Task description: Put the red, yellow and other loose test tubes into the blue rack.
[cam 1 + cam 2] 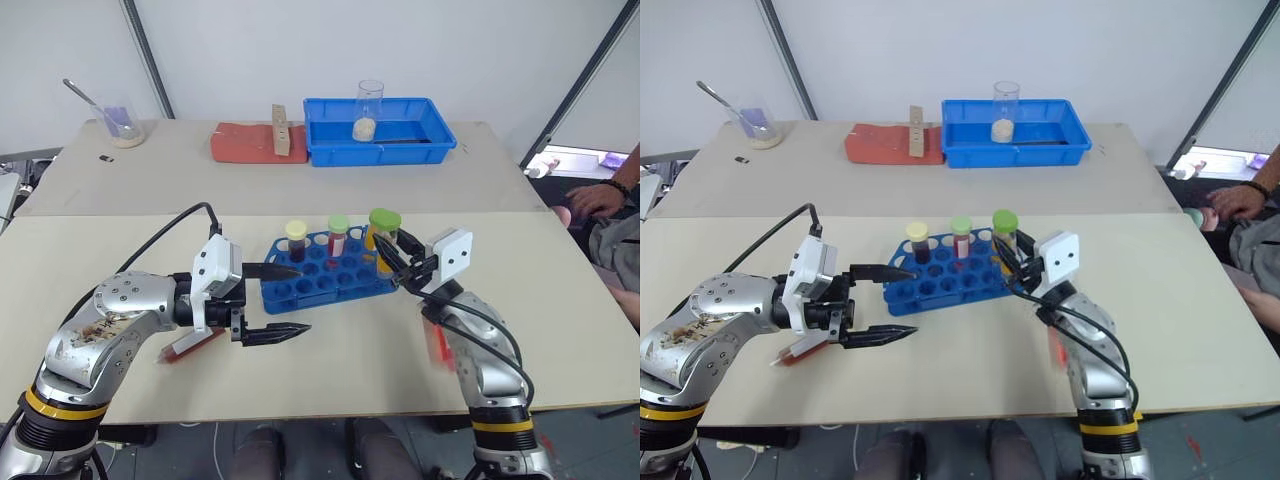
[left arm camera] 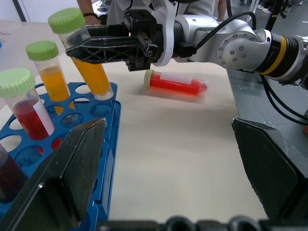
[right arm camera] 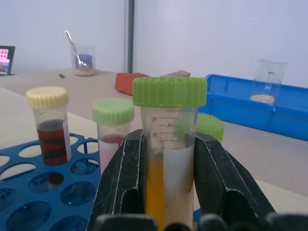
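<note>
Orange-yellow liquid fills the lower part of the clear plastic test tube with the green screw cap (image 3: 169,144), which my right gripper (image 1: 395,262) clamps between its two black fingers (image 3: 122,185). I hold this tube tilted over the right end of the blue plastic rack (image 1: 325,282), its lower end at one of the rack's holes.

Three more tubes stand upright in the rack: a dark red tube with a pale yellow cap (image 1: 296,245) toward the rack's left end, a red tube with a light green cap (image 1: 338,238) in the middle, and another orange tube with a green cap (image 2: 48,72) just beside the one I grip.

Two red tubes lie loose on the beige tabletop (image 1: 340,370): one (image 1: 190,344) left of the rack, partly under my left arm, and another with a green cap (image 2: 175,83) right of the rack, beneath my right arm.

My left gripper (image 1: 280,300) hangs at the rack's left end with its fingers spread wide and nothing between them.

Beyond the rack, at the table's far edge, sit a blue plastic bin (image 1: 330,140) with a clear beaker (image 1: 369,108) in it and a red block (image 1: 240,145).
</note>
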You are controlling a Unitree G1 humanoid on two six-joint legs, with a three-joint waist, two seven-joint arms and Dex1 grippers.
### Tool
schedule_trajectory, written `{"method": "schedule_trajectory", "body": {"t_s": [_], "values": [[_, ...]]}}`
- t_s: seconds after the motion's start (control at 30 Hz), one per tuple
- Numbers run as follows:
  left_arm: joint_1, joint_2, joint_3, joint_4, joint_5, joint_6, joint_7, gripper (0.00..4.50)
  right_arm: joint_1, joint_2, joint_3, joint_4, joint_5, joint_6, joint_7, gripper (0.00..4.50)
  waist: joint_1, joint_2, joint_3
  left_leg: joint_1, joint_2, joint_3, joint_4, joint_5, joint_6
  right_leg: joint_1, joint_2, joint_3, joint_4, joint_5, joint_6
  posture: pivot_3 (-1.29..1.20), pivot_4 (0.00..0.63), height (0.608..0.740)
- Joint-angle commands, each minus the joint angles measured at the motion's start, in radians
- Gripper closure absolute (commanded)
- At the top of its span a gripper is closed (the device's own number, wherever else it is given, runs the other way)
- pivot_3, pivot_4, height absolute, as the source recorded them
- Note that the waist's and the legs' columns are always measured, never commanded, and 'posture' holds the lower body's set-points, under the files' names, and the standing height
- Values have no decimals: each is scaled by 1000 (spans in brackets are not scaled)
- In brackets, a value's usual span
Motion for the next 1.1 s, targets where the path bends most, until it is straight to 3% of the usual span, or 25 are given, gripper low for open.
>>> {"method": "schedule_trajectory", "body": {"t_s": [0.03,0.3,0.37,0.6,0.83,0.97,1.1], "values": [[-4,8,4,-30,7,-20,-4,0,-2,6,-2,13,-14,-46,-31,3521,0,0,0,0,0,0,0,0,0,0,0,0,0,0,0,0,150,740],[-10,-2,3,-28,9,-13,4,0,49,58,11,21,4,-94,-70,3521,-1,0,0,0,0,0,0,0,0,0,0,0,0,0,0,0,150,740],[-9,-3,5,-30,9,-11,7,0,68,64,10,15,12,-103,-71,2482,-1,0,0,0,0,0,0,0,0,0,0,0,0,0,0,0,150,740],[-6,-18,1,-34,16,-11,30,0,103,-10,3,-55,6,-21,-53,83,-1,0,0,0,0,0,0,0,0,0,0,0,0,-1,-2,0,150,740],[9,-7,-25,-51,53,-33,30,0,255,-251,-50,-417,85,312,19,35,6,0,0,-1,0,0,-1,0,0,0,0,0,-1,-2,-2,0,150,740],[26,8,-58,-68,87,-80,-12,0,282,-380,-163,-664,181,746,-42,35,4,0,0,0,0,0,-1,0,0,0,0,0,0,-3,-3,0,150,740],[32,19,-82,-82,78,-94,-66,0,179,-500,-224,-747,222,1133,-71,35,4,0,0,1,0,0,0,0,0,0,0,0,0,-3,-4,0,150,740]]}}
